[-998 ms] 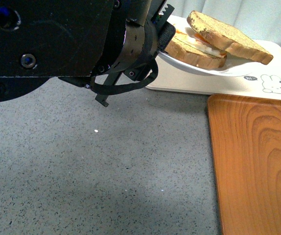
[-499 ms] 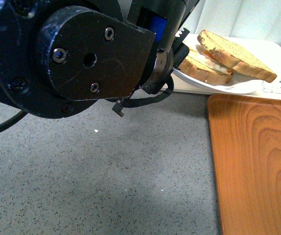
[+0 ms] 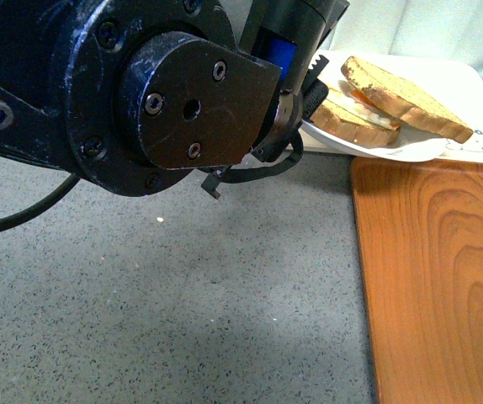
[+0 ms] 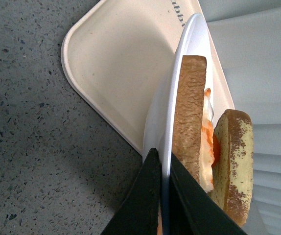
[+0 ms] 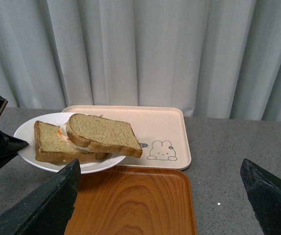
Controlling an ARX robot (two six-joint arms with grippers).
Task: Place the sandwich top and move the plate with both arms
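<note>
One claw, my left (image 4: pixel 162 196), is pinched on the plate (image 5: pixel 25 149) rim, plate hovering between rabbit tray (image 5: pixel 165 127) and wooden tray (image 5: pixel 130 200). Sandwich top (image 5: pixel 101 133) sits skewed, so I'd keep it level. Right claw (image 5: pixel 160 205) is wide open, empty.

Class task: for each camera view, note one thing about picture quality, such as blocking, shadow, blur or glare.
Front view: the left arm fills the upper left, close and soft, its shadow dark on the counter. Left wrist view: the plate rim is sharp, the near fingers blurred. Right wrist view: evenly lit, no glare.
</note>
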